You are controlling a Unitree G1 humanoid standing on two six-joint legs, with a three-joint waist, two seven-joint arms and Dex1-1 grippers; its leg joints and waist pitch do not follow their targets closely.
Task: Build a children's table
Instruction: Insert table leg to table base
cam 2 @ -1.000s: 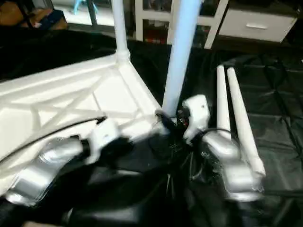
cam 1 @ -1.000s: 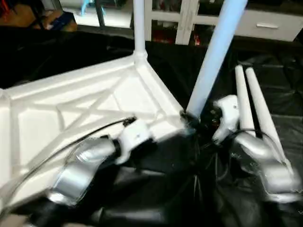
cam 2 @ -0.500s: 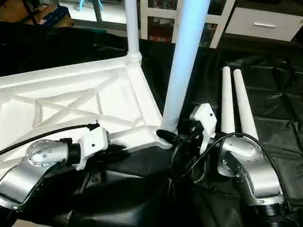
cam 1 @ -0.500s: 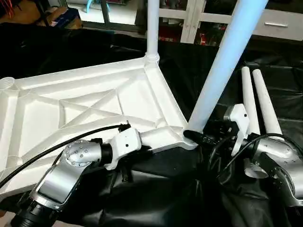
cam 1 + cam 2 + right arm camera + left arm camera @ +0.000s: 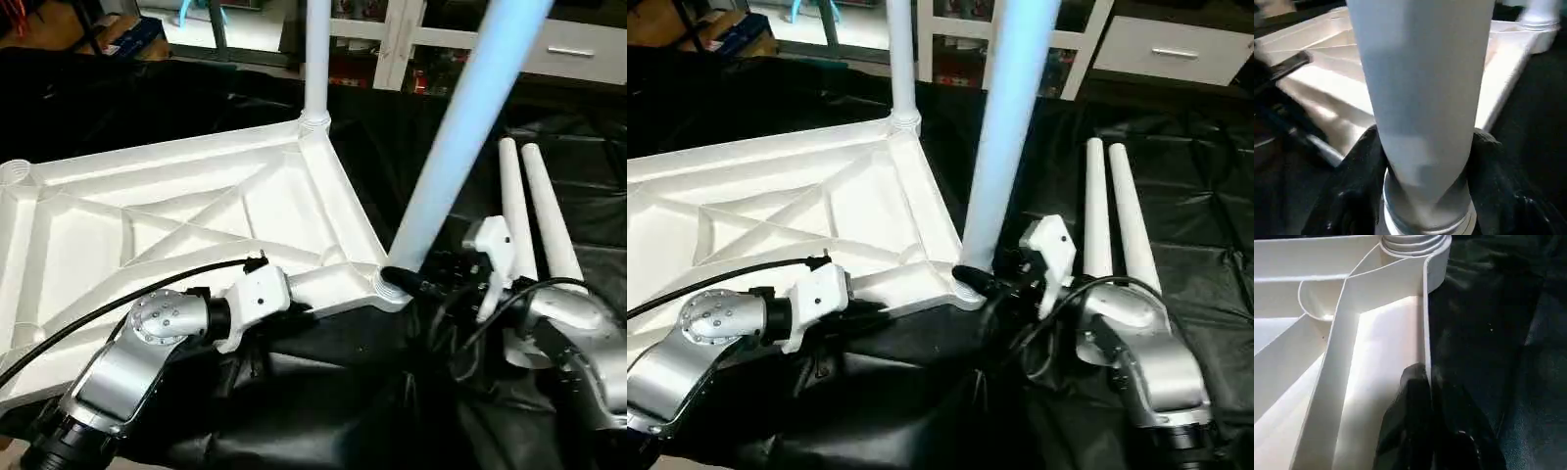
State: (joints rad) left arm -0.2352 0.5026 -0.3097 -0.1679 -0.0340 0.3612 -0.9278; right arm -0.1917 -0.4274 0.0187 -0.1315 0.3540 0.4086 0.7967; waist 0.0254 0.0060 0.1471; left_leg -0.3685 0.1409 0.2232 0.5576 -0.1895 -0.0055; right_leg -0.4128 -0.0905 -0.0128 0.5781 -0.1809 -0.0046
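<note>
Right gripper (image 5: pixel 1422 196) clamping a tilted tube leg (image 5: pixel 460 147) at the tabletop's (image 5: pixel 186 225) near corner socket (image 5: pixel 387 286); left gripper (image 5: pixel 1422 426) pinching the tabletop's edge rib. Risking a jammed, crooked leg, honestly.

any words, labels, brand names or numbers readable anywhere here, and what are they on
None can be read.
The tabletop, the tube legs and the silver forearms carry no visible print.
Boxes on the shelves in the background are too small and blurred to read.
</note>
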